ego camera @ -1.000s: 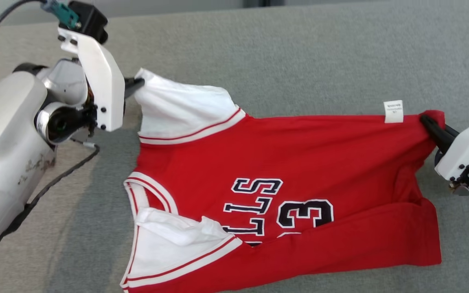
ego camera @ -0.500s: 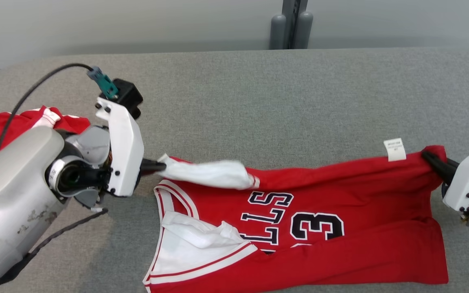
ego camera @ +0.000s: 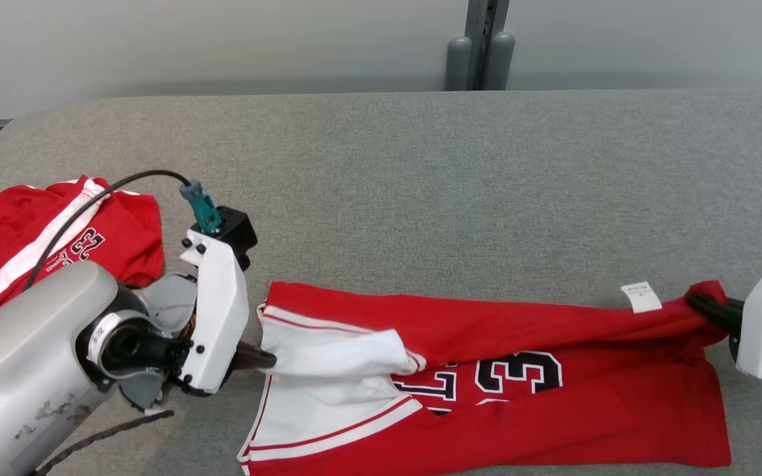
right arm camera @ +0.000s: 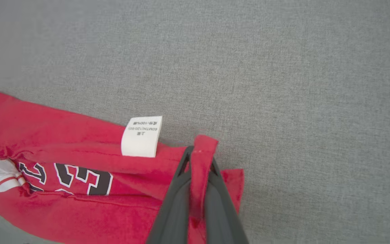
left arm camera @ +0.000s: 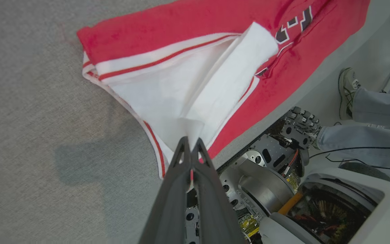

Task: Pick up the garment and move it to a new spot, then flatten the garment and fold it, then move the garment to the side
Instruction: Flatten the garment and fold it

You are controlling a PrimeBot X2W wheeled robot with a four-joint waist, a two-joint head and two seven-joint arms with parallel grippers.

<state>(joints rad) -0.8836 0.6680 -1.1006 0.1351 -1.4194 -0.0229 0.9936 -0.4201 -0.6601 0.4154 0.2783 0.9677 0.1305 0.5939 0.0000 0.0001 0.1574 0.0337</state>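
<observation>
The garment, a red jersey with white sleeves and black numbers, lies along the near edge of the grey table, its far half doubled over toward me. My left gripper is shut on the white sleeve; in the left wrist view the left gripper pinches a point of the white cloth. My right gripper is shut on the red hem corner, beside the white label. In the right wrist view a red strip runs up between the shut fingers of the right gripper, next to the label.
A second red garment lies bunched at the table's far left. Two grey posts stand behind the far edge. Past the near edge, the left wrist view shows my base and a person's leg and shoe.
The camera has tilted up, bringing the wall into view. Both grippers have carried the garment's far edge toward me, laying it over the front so the lettering is partly covered.
</observation>
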